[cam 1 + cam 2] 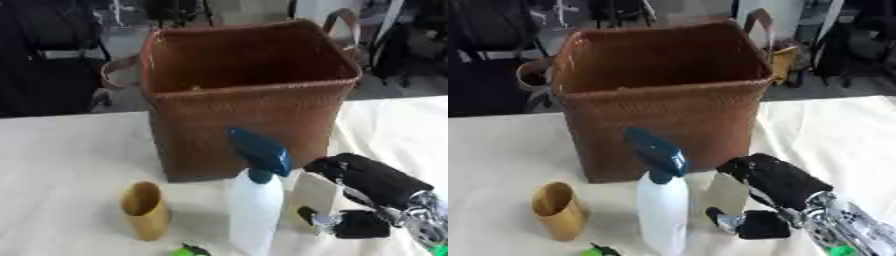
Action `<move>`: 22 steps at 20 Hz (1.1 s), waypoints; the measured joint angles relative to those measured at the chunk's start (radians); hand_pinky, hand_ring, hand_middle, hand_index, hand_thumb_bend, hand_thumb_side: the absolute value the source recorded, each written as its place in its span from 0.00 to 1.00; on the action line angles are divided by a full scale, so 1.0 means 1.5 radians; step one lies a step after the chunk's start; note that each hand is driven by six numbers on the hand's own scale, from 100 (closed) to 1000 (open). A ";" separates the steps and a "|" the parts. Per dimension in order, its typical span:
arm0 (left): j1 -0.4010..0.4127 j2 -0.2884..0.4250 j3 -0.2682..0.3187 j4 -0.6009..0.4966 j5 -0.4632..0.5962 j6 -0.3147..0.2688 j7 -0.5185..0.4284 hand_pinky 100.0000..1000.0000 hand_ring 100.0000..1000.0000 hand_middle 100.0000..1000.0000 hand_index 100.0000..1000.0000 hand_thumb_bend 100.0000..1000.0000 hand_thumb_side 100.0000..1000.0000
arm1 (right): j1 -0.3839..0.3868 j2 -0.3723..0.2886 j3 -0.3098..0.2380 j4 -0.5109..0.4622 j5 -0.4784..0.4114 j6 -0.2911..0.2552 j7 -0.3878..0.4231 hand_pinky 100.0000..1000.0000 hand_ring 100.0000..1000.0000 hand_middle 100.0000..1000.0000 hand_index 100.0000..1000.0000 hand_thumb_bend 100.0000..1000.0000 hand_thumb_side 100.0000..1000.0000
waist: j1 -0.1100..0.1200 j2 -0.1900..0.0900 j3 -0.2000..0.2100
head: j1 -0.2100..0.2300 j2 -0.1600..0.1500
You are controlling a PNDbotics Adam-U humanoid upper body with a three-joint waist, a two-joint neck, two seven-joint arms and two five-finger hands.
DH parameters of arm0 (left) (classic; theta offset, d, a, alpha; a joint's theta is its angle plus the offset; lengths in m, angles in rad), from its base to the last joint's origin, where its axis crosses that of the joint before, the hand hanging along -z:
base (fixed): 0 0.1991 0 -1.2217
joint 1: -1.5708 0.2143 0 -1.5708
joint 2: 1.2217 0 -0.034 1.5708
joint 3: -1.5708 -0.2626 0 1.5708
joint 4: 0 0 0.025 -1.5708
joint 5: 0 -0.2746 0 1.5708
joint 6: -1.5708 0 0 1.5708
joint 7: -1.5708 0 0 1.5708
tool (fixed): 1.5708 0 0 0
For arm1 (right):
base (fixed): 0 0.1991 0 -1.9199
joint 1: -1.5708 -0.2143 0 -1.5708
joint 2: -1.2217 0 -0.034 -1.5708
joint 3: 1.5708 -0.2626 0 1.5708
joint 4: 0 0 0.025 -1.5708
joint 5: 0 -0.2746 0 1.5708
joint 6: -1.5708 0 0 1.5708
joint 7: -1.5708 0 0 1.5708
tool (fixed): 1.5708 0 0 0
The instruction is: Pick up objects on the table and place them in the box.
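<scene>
1. Woven brown basket, the box here, stands open-topped on the white counter; its tall wall is what a lifted item could catch on.
2. The right hand, in front of the basket and to its right, curls around a pale flat card-like thing; it might slip out edgewise.
3. The spray bottle, just beside that hand, looks top-heavy and could topple if brushed.
4. The yellow cup stands front-left of the basket.
5. The left hand is out of sight.

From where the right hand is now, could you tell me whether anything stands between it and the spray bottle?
Yes: a pale card-like piece stands between the right hand and the spray bottle.
</scene>
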 measured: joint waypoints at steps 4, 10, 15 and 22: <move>0.000 0.000 0.000 0.000 0.000 0.000 0.000 0.71 0.69 0.74 0.65 0.00 0.91 | 0.000 0.000 0.000 0.016 0.006 -0.007 -0.006 0.99 0.95 0.91 0.99 0.36 0.98 | 0.000 0.000 0.000 | 0.000 0.000; 0.000 0.000 0.000 0.000 0.001 0.000 0.000 0.71 0.69 0.74 0.65 0.00 0.91 | 0.000 0.006 0.002 0.043 0.032 -0.024 -0.012 1.00 0.97 0.92 0.99 0.37 0.99 | 0.000 0.000 0.001 | -0.003 -0.001; 0.000 -0.001 0.000 0.000 0.001 0.000 0.000 0.71 0.69 0.74 0.65 0.00 0.91 | -0.003 0.012 0.003 0.063 0.058 -0.037 -0.022 1.00 0.98 0.93 0.99 0.40 0.98 | 0.001 0.000 0.002 | -0.005 -0.007; 0.000 -0.004 0.000 0.000 0.003 0.000 -0.002 0.71 0.69 0.74 0.65 0.00 0.91 | -0.006 0.017 0.002 0.075 0.076 -0.050 -0.033 1.00 0.98 0.92 0.99 0.40 0.99 | 0.002 0.000 0.002 | -0.007 -0.012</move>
